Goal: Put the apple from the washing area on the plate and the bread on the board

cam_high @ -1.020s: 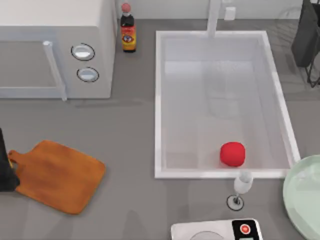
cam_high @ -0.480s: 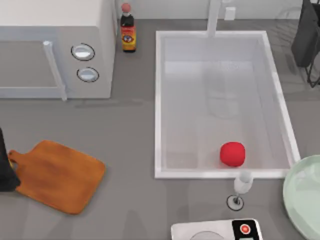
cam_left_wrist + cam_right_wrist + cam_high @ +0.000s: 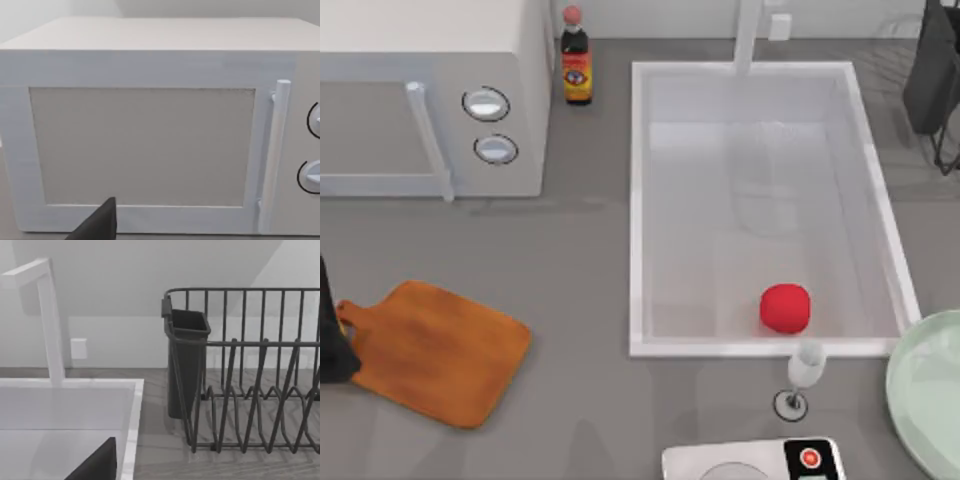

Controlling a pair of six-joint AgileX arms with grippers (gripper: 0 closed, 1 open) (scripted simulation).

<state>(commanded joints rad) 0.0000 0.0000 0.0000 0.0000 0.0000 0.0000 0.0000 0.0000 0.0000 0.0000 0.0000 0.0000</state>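
The red apple (image 3: 785,307) lies in the near right corner of the washing area, a white sink basin (image 3: 638,210) with a faucet (image 3: 47,315) at its far rim. The pale green plate (image 3: 928,395) sits at the table's right edge, just past the sink's near right corner. The orange-brown board (image 3: 435,352) lies flat at the near left. The bread is out of view. My left gripper (image 3: 328,335) is parked at the left edge beside the board's handle; a dark part of it (image 3: 97,227) faces the microwave. My right gripper (image 3: 97,464) is out of the top view.
A white microwave (image 3: 430,95) fills the far left, with a sauce bottle (image 3: 577,65) beside it. A black dish rack (image 3: 250,380) stands at the far right. A wine glass (image 3: 805,372) stands just in front of the sink, and a white scale (image 3: 750,460) lies at the near edge.
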